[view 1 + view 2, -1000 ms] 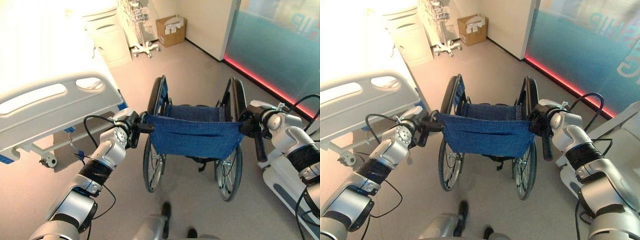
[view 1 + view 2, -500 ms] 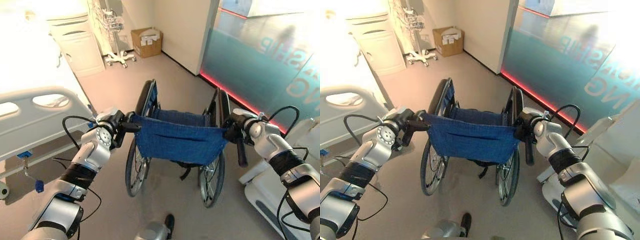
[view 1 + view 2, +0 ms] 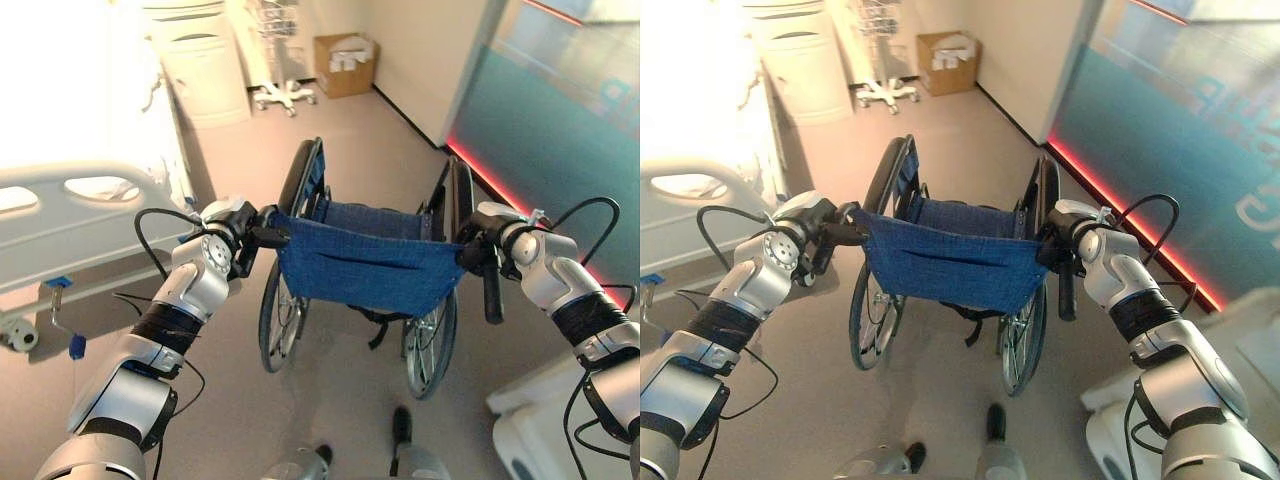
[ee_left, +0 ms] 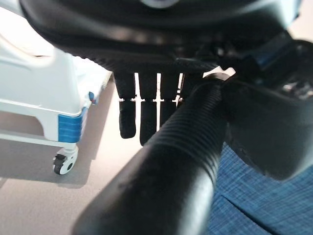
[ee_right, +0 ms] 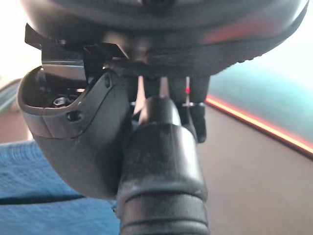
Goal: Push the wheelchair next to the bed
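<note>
The wheelchair [image 3: 365, 262], with a blue cloth back and black wheels, stands on the floor straight ahead, facing away from me. The white bed [image 3: 70, 215] lies to its left, its footboard end a short gap from the left wheel. My left hand [image 3: 243, 235] is curled round the wheelchair's left push handle [image 4: 166, 161], a ribbed black grip lying between the fingers [image 4: 146, 115] and the thumb. My right hand [image 3: 478, 243] is wrapped round the right push handle [image 5: 164, 161].
A white cabinet [image 3: 200, 60], a wheeled stand [image 3: 282, 95] and a cardboard box [image 3: 345, 50] stand at the far wall. A teal glass wall with a red floor strip [image 3: 500, 190] runs along the right. White equipment [image 3: 545, 430] sits at the lower right.
The camera has swung, shifting the whole scene. Both hands keep their hold on the push handles. The wheelchair now stands a little further out from the bed's footboard.
</note>
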Robot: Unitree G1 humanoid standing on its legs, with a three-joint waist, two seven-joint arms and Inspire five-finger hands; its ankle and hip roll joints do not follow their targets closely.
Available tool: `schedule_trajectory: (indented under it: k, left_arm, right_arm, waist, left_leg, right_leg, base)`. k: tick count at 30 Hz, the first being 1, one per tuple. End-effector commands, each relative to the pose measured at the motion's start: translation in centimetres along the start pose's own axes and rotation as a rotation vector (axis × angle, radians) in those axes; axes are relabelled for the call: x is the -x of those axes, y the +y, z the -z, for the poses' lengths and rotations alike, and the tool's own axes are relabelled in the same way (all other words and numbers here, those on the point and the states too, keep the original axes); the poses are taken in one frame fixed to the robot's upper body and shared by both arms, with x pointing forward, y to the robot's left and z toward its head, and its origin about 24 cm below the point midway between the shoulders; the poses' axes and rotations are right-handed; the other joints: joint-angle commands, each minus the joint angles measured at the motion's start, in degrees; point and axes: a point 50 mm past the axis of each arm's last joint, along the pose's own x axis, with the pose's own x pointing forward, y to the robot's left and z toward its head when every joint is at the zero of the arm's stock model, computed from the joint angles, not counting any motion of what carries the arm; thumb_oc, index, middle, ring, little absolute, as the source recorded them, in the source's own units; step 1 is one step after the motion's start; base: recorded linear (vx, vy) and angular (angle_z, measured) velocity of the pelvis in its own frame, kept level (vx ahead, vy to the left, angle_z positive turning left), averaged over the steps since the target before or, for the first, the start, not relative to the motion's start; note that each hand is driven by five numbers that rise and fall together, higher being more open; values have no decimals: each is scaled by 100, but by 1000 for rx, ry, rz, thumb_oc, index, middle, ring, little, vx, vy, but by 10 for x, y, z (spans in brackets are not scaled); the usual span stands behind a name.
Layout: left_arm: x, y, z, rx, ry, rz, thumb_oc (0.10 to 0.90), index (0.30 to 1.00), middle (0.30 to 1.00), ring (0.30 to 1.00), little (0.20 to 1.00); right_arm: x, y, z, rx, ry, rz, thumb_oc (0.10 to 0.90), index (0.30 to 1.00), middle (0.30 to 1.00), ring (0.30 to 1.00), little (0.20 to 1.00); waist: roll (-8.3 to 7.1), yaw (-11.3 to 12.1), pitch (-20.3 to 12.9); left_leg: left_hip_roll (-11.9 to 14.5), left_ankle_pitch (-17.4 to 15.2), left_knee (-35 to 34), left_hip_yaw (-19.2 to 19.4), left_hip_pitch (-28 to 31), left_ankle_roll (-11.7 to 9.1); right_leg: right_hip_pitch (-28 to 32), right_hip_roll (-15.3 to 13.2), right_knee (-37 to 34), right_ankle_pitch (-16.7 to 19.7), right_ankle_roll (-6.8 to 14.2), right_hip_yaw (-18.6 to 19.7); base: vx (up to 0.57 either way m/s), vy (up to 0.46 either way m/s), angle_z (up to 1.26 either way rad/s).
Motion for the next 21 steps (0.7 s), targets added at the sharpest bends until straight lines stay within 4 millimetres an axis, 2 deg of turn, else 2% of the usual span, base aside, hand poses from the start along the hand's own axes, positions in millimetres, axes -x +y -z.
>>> schedule_trajectory:
  k: [1,2,3,4,5,7,9,11,14,15,16,18,19,20,21]
  left_arm:
    - [28,-125,53,61,74,472,400,300,300,300,300]
    - [27,-124,51,74,78,464,400,300,300,300,300]
    - [26,-123,44,85,69,452,400,300,300,300,300]
    - [26,-122,40,90,60,447,400,300,300,300,300]
    - [26,-122,39,91,59,446,400,300,300,300,300]
    - [25,-122,31,103,36,441,400,300,300,300,300]
    - [24,-123,27,114,22,436,400,300,300,300,300]
    - [23,-127,21,128,-6,427,400,300,300,300,300]
    - [22,-130,18,133,-5,413,400,300,300,300,300]
    - [21,-129,17,134,-11,402,400,300,300,300,300]
    - [20,-127,15,134,-15,390,400,300,300,300,300]
    - [18,-123,14,133,-14,368,400,300,300,300,300]
    - [17,-119,15,144,-9,352,400,300,300,300,300]
    - [15,-113,18,156,-3,334,400,300,300,300,300]
    - [15,-110,21,160,4,325,400,300,300,300,300]
  right_arm:
    - [28,-53,-32,513,-145,136,400,300,300,300,300]
    - [29,-54,-36,528,-159,140,400,300,300,300,300]
    - [31,-58,-36,540,-161,152,400,300,300,300,300]
    - [32,-59,-35,543,-158,160,400,300,300,300,300]
    - [32,-59,-34,542,-156,161,400,300,300,300,300]
    - [34,-61,-25,534,-130,166,400,300,300,300,300]
    - [35,-60,-19,523,-110,164,400,300,300,300,300]
    - [35,-58,-4,453,-58,135,400,300,300,300,300]
    - [32,-53,3,388,-44,129,400,300,300,300,300]
    - [30,-50,4,353,-37,127,400,300,300,300,300]
    - [24,-43,3,307,-35,130,400,300,300,300,300]
    - [19,-36,2,296,-33,137,400,300,300,300,300]
    - [15,-30,1,296,-35,144,400,300,300,300,300]
    - [12,-24,-2,299,-41,163,400,300,300,300,300]
    - [10,-22,-4,305,-48,171,400,300,300,300,300]
  waist:
    - [-211,403,-86]
    - [-246,418,-34]
    - [-223,368,22]
    - [-218,332,54]
    - [-217,323,57]
    - [-155,189,41]
    - [-125,88,-8]
    - [-78,-182,-163]
    - [-57,-256,-260]
    - [-72,-221,-267]
    - [-113,-49,-162]
    - [-110,101,-37]
    - [-68,232,95]
    - [59,437,231]
    - [140,562,261]
  left_leg:
    - [1014,650,-309,825,549,-400]
    - [1211,946,-340,982,509,-472]
    - [1417,1341,-420,1125,443,-501]
    - [1506,1519,-460,1250,374,-515]
    - [1519,1537,-475,1262,369,-520]
    - [1661,1747,-590,1592,329,-547]
    - [1740,1834,-636,1778,398,-579]
    - [2004,2222,-569,2262,614,-695]
    - [1971,2424,-235,2317,662,-731]
    - [1834,2430,-86,2273,562,-698]
    - [1309,2123,252,2077,151,-519]
    - [916,2118,349,2261,-434,-469]
    - [614,2009,346,2478,-804,-456]
    - [249,2066,61,2739,-1288,-464]
    - [101,2217,-144,2806,-1561,-474]
  right_leg:
    - [-941,-82,888,377,125,90]
    - [-915,-141,975,310,85,-142]
    - [-838,-37,1055,135,-47,-276]
    - [-774,11,1068,54,-105,-405]
    - [-763,15,1071,40,-112,-432]
    - [-604,169,1087,-155,-265,-659]
    - [-576,224,1094,-206,-316,-763]
    - [-552,326,1051,-236,-438,-937]
    - [-471,416,1003,-303,-556,-1035]
    - [-375,448,966,-330,-600,-1045]
    - [-107,529,889,-402,-643,-938]
    - [212,617,761,-434,-654,-903]
    - [462,700,674,-470,-633,-886]
    - [806,902,585,-497,-600,-796]
    - [1005,1035,535,-534,-598,-716]
  base:
    - [187,-237,107]
    - [232,-317,53]
    - [293,-414,71]
    - [213,-309,71]
    - [240,-331,72]
    - [252,-316,52]
    - [172,-191,47]
    - [255,-236,63]
    - [210,-199,66]
    - [379,-376,44]
    - [387,-364,32]
    - [366,-257,39]
    - [523,-243,2]
    - [576,-225,-40]
    - [561,-168,-46]
